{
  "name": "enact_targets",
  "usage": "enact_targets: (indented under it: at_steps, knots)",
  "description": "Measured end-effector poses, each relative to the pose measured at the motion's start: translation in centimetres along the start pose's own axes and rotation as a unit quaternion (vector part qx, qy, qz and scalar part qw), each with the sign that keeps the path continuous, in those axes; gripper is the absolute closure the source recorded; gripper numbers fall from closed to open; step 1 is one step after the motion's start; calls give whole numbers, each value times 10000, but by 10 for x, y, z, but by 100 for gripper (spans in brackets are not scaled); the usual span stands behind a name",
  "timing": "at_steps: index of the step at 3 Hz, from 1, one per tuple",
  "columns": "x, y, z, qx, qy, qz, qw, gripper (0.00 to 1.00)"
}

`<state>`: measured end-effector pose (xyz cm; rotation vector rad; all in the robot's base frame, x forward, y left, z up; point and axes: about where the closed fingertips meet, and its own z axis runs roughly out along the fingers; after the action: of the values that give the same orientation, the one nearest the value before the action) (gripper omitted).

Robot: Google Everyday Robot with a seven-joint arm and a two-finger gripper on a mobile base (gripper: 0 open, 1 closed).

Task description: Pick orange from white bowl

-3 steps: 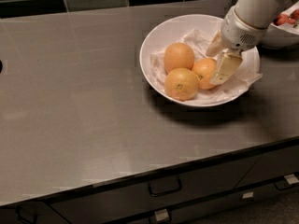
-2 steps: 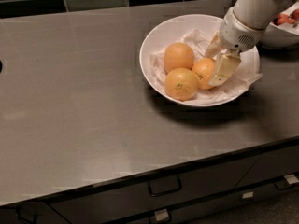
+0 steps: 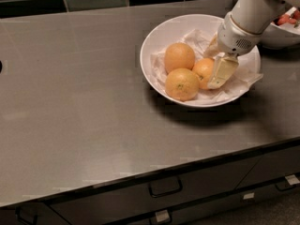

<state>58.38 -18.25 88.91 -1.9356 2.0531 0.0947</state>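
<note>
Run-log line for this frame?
gripper: down in white bowl, beside orange | orange: resting in bowl, not lifted

The gripper (image 3: 218, 68) hangs inside the white bowl (image 3: 159, 32) at the right of the frame, just right of the orange (image 3: 203, 70). That fruit is hemmed in by a paler orange (image 3: 179, 56) at its upper left and a second paler orange (image 3: 182, 84) at its lower left, with crumpled paper (image 3: 234, 81) below. A smaller bowl (image 3: 276, 36) crowds the upper right edge, while the counter (image 3: 70, 102) lies open across the left and lower frame.
</note>
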Motion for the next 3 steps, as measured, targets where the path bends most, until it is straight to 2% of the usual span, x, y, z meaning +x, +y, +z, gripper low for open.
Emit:
enact_targets:
  at_steps: [1, 2, 3]
  knots:
    - [-1, 0, 12, -10, -122, -102, 9999, 34]
    - [-2, 0, 19, 10, -108, -160, 9998, 35]
    - [0, -1, 25, 37, -27, -199, 9998, 44]
